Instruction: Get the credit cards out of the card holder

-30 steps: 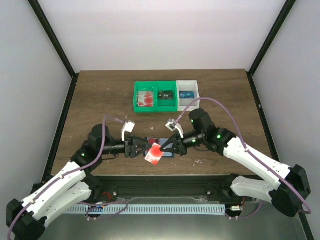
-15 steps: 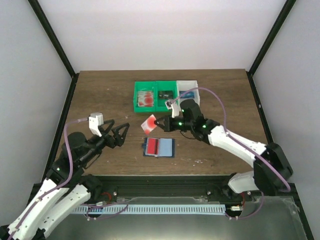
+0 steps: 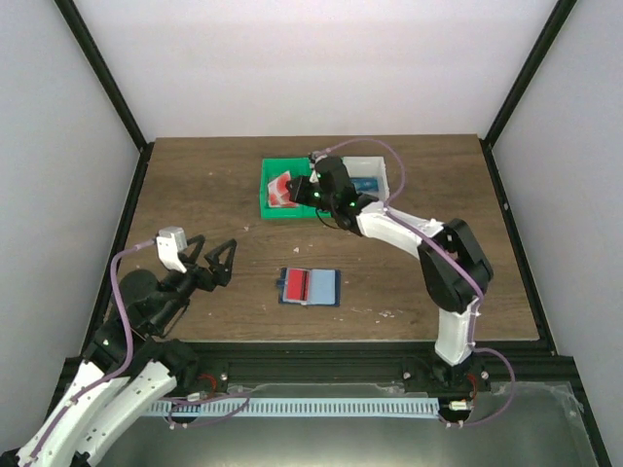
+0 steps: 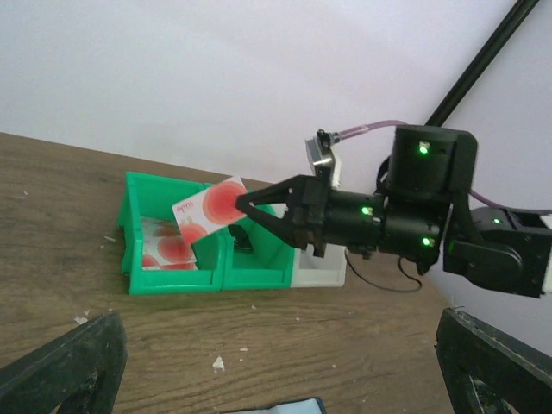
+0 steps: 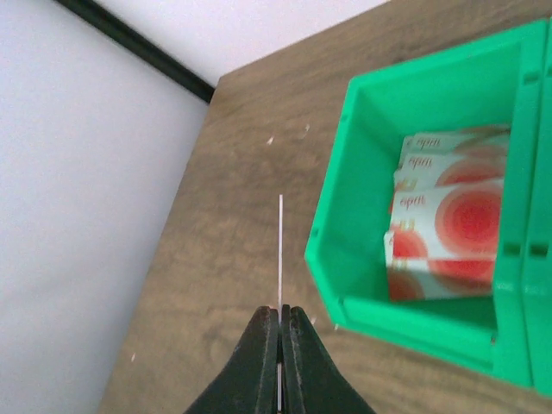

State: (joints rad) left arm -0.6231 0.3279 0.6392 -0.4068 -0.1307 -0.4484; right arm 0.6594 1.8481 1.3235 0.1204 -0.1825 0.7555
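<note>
Jaws are standing wide and empty on the left tool (image 3: 216,255), which we are seeing raised over the left of the bench (image 3: 195,185), drawn back from the card holder (image 3: 310,287) it was working at a second ago. That holder is lying open at mid-bench, a red card (image 3: 297,284) showing inside. Further right, the right tool (image 4: 241,205) is reaching far forward, clamping a red-and-white credit card (image 4: 211,205) over the green bin (image 4: 172,280), having carried it up from the holder.
</note>
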